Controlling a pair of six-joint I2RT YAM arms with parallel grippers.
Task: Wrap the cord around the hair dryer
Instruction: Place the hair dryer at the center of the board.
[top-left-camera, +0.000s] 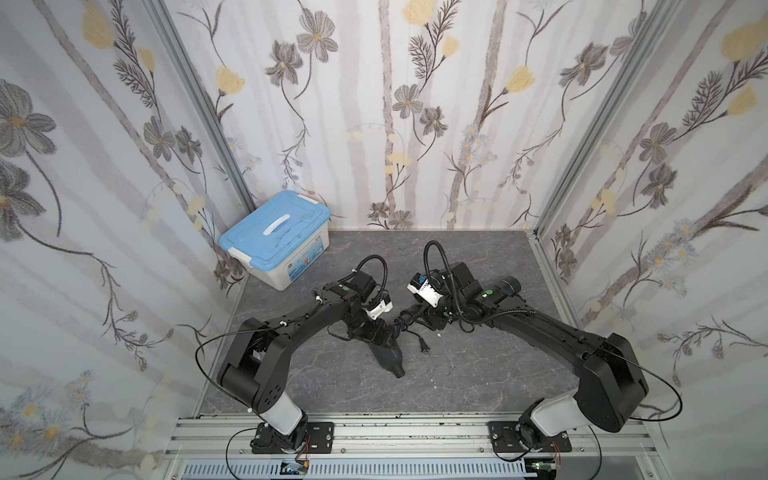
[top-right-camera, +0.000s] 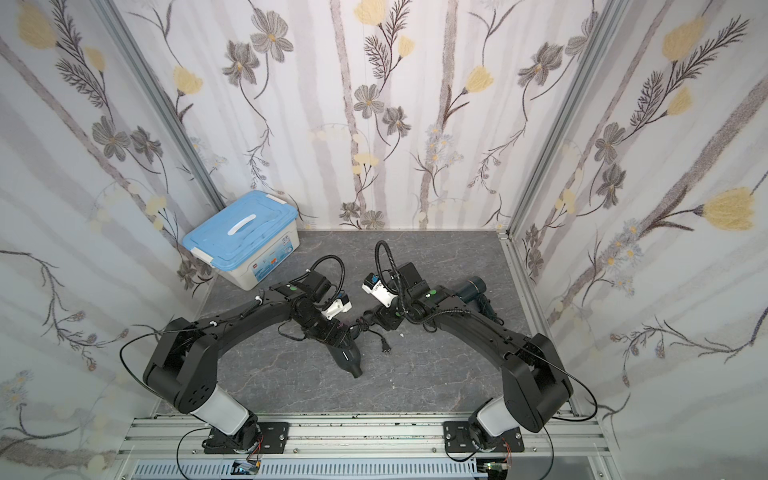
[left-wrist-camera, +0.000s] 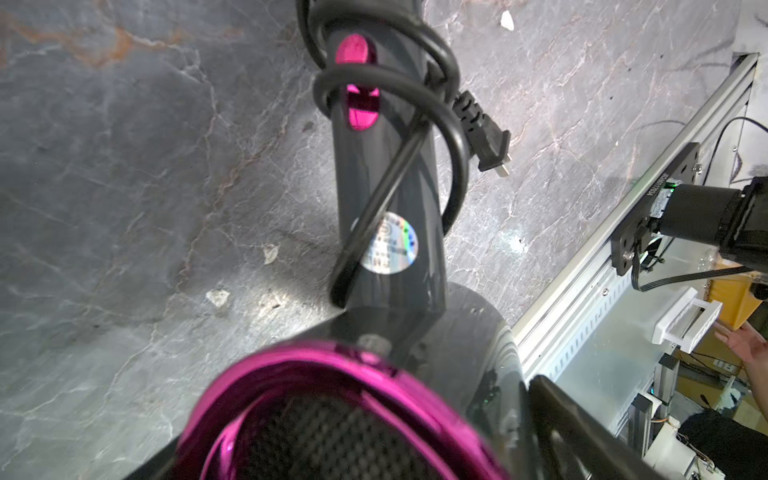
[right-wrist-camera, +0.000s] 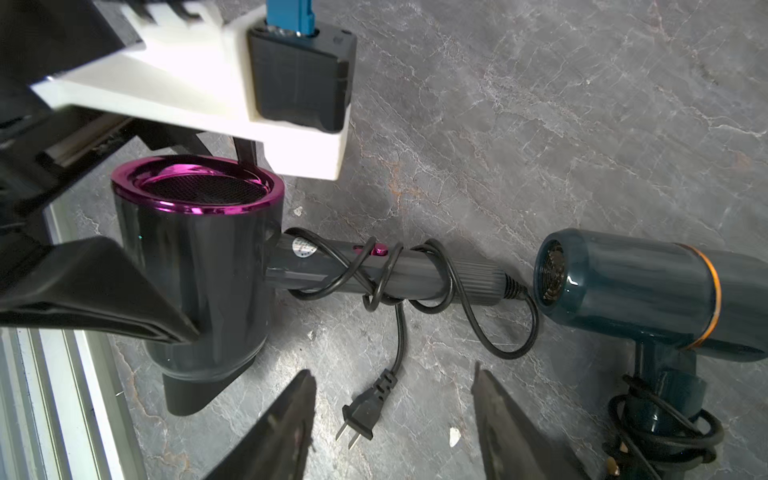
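Cord (right-wrist-camera: 400, 332) loops hair dryer (right-wrist-camera: 199, 270) handle — right claw (right-wrist-camera: 390, 370) open, empty; left claw (top-left-camera: 384, 338) spread, half hidden.

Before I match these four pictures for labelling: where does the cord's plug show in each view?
In a top view: plug on the table, just right of the grey hair dryer.
In a top view: plug again just right of the grey hair dryer.
Left wrist: plug beside the grey hair dryer's wrapped handle.
Right wrist: plug flat on the table, near that handle.
Shared landmark: the grey hair dryer, in all four.
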